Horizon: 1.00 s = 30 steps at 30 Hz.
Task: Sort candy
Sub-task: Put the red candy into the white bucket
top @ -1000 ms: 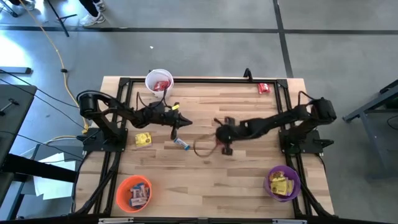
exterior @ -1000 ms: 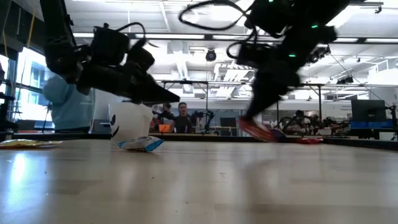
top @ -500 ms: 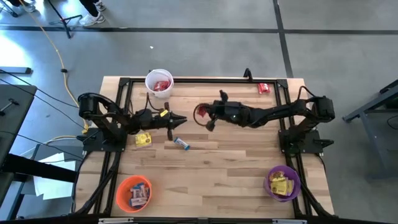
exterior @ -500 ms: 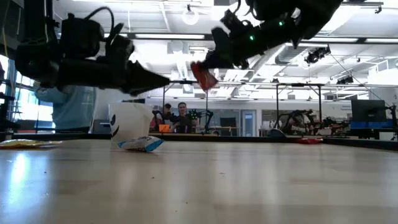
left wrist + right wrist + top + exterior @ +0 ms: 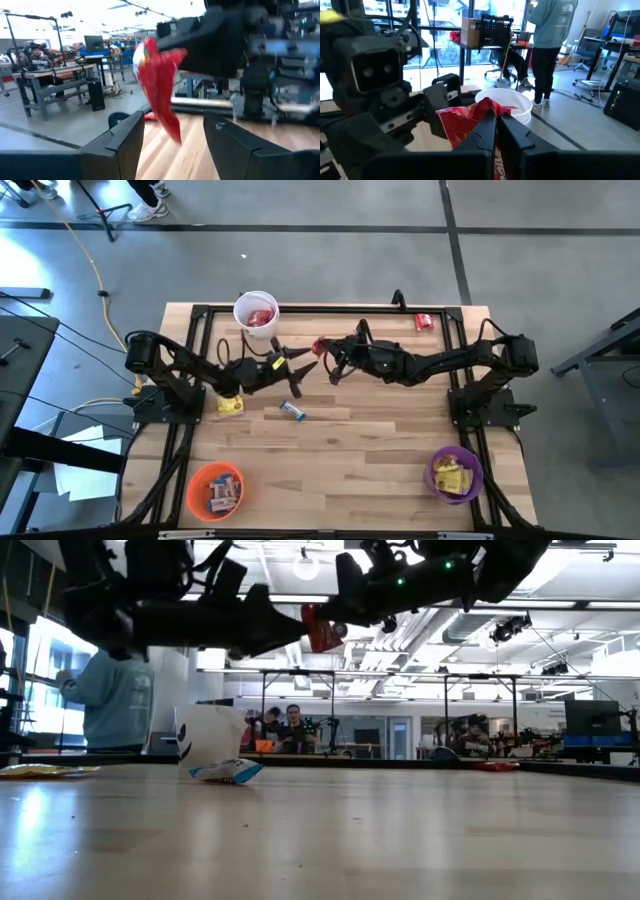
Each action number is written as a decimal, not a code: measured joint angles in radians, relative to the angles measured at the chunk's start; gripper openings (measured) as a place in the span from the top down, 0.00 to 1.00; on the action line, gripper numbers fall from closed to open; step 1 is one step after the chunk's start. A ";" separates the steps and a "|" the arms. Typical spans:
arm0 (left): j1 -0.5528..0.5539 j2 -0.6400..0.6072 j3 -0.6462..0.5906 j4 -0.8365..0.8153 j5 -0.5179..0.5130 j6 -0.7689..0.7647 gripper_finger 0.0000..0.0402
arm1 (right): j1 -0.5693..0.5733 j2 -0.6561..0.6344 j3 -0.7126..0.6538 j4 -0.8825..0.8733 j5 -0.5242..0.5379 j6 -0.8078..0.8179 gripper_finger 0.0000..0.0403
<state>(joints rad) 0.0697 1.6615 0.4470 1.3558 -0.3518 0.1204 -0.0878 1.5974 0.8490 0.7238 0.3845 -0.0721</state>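
High view: right gripper (image 5: 322, 351) clenches red packet (image 5: 319, 347); left gripper (image 5: 303, 360) gapes beside; white cup (image 5: 256, 311) near.

Both arms are dark, jointed, and trailed by looping black cables. The left hand (image 5: 170, 145) ends in two flat, angular black fingers. The right hand (image 5: 496, 131) has slim, tapered black fingers.

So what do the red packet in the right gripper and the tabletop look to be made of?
Red packet: thin glossy plastic or foil film, judging by its crinkled, shiny, drooping shape in the right gripper. Tabletop: light wood planks with visible grain and seams; the low view shows a soft sheen, probably a sealed finish.
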 joint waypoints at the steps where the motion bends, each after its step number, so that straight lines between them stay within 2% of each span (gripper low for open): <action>1: 0.000 0.000 0.011 0.000 -0.001 -0.006 0.52 | 0.002 0.000 0.000 0.003 0.000 -0.004 0.99; 6: 0.000 0.000 0.044 -0.007 -0.004 -0.018 0.52 | 0.016 0.000 0.000 0.023 -0.001 -0.014 0.99; 9: 0.000 0.000 0.055 -0.013 -0.005 -0.032 0.55 | 0.023 0.000 0.000 0.023 0.000 -0.015 0.99; 13: 0.001 0.000 0.055 -0.016 -0.017 -0.039 0.67 | 0.023 0.000 0.000 0.023 -0.001 -0.015 0.99; 18: -0.004 0.000 0.055 -0.016 -0.021 -0.002 0.87 | 0.023 0.000 0.000 0.036 -0.001 -0.011 0.97; 21: -0.006 0.000 0.055 -0.015 -0.027 0.035 0.97 | 0.029 0.000 0.000 0.036 -0.001 -0.014 0.90; 27: -0.005 0.000 0.055 -0.017 -0.035 0.081 0.99 | 0.032 0.000 0.000 0.033 0.000 -0.014 0.68; 30: -0.005 -0.011 0.054 -0.039 -0.070 0.128 1.00 | 0.032 0.000 0.000 0.027 0.042 -0.017 0.59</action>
<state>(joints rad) 0.0647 1.6506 0.5006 1.3172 -0.4220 0.2487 -0.0554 1.5974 0.8486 0.7508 0.4261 -0.0889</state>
